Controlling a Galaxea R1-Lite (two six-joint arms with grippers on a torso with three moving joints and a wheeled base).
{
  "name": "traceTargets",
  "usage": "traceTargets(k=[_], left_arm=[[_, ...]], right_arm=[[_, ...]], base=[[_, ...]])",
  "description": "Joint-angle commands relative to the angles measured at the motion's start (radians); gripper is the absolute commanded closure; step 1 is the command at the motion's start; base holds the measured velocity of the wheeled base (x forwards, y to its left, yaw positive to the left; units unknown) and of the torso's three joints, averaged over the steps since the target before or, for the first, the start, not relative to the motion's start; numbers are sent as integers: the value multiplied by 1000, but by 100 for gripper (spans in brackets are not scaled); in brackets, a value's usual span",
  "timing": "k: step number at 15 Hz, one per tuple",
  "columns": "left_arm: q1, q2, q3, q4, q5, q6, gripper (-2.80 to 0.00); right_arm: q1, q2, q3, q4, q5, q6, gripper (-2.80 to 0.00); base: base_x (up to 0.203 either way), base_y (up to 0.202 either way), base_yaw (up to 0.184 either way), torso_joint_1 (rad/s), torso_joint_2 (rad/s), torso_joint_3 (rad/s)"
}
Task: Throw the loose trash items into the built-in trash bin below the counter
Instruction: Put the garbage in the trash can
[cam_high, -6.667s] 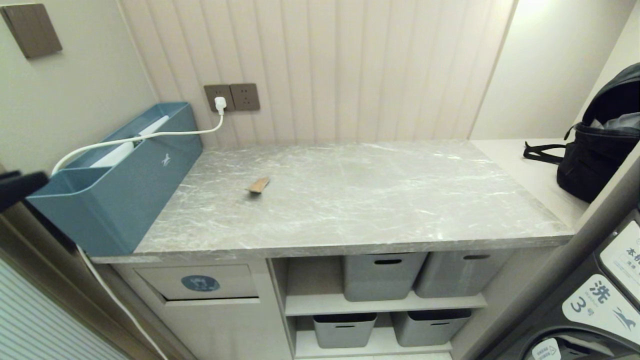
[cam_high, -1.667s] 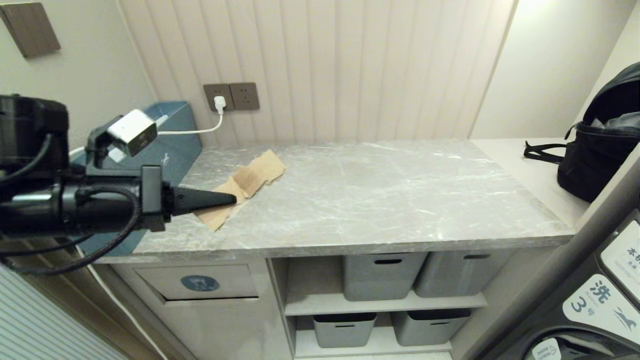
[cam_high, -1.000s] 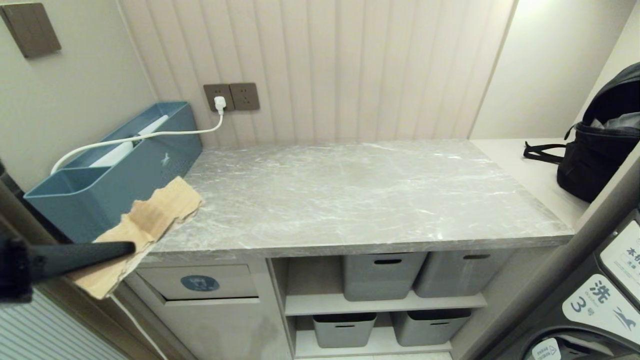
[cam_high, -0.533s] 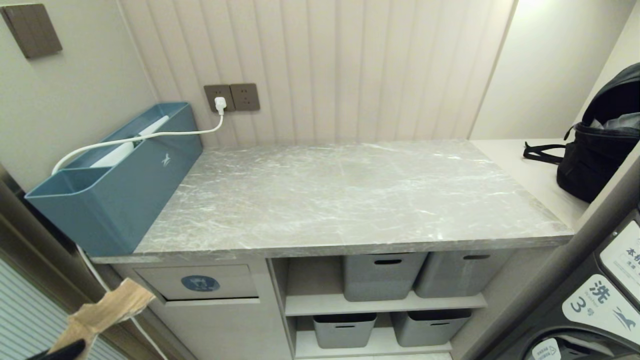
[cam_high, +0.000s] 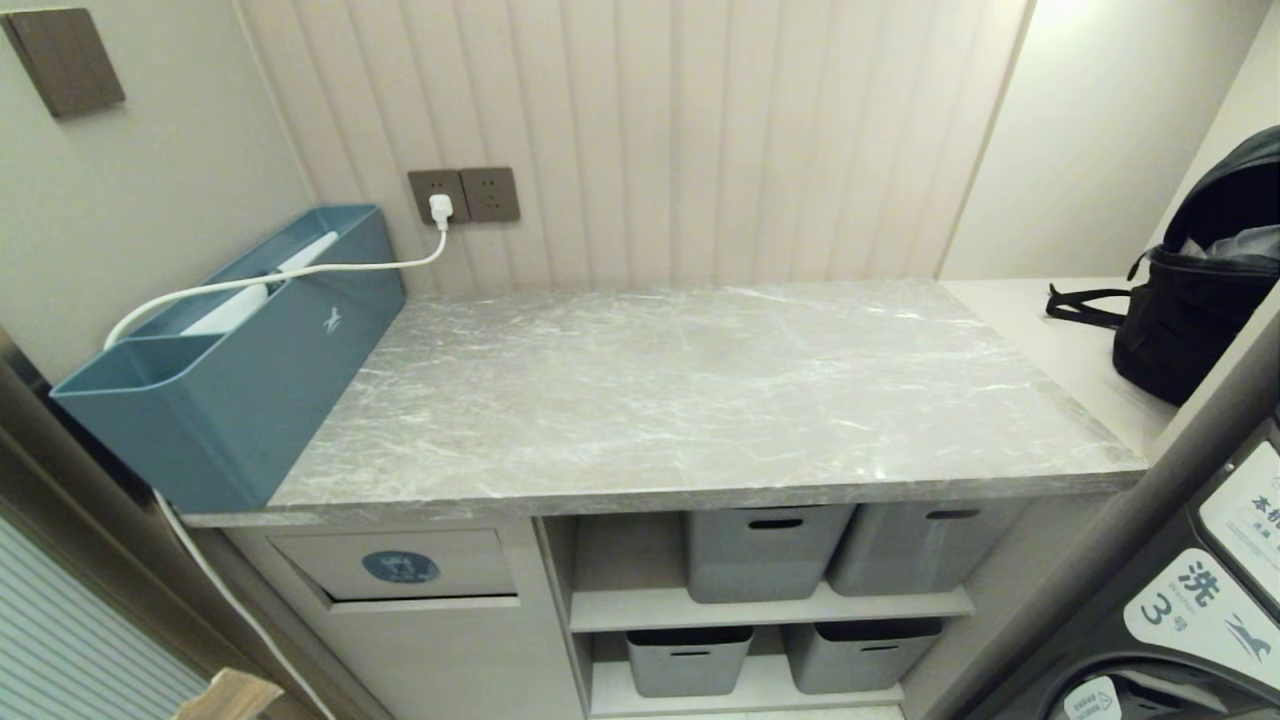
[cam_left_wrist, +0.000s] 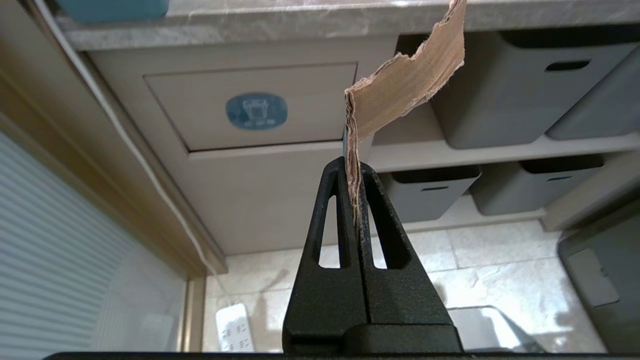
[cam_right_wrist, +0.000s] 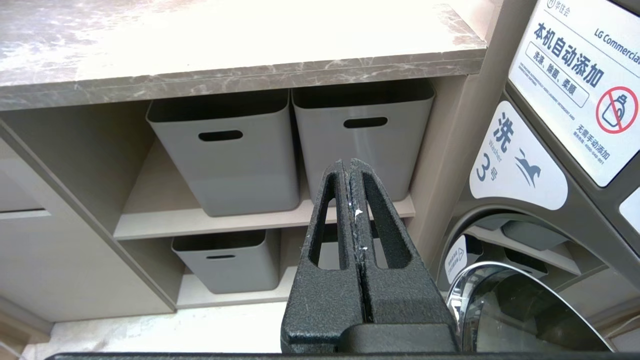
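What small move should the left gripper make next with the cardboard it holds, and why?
Probably carry the cardboard scrap forward to the bin flap and push it inward. The left gripper is shut on the scrap below the counter, in front of the flap, which looks closed.

I see a teal box (cam_high: 230, 370) standing at the left, with a white cable (cam_high: 300, 270) running from it to a wall socket (cam_high: 440, 195). Four grey tubs (cam_high: 765, 550) sit on two shelves. A black bag (cam_high: 1195, 290) rests far right, above a washer (cam_right_wrist: 540, 165).
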Motion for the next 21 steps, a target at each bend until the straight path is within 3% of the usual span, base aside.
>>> traceTargets(k=[1, 5, 6, 17, 21], left_arm=[[-34, -71, 8, 36, 24, 0, 0], [-19, -294, -4, 136, 57, -14, 0], [-18, -293, -6, 143, 63, -41, 0], [-18, -294, -6, 143, 61, -43, 0], [-18, -294, -6, 143, 64, -44, 0]], right_arm=[[0, 0, 0, -1, -1, -1, 0], [0, 0, 0, 0, -1, 1, 0], [0, 0, 1, -1, -1, 1, 0], [0, 0, 0, -1, 0, 2, 0], [0, 0, 0, -1, -1, 2, 0]], base=[[0, 0, 0, 0, 0, 0], [0, 0, 0, 0, 0, 0], [0, 0, 0, 0, 0, 0], [0, 0, 0, 0, 0, 0], [0, 0, 0, -135, 304, 165]])
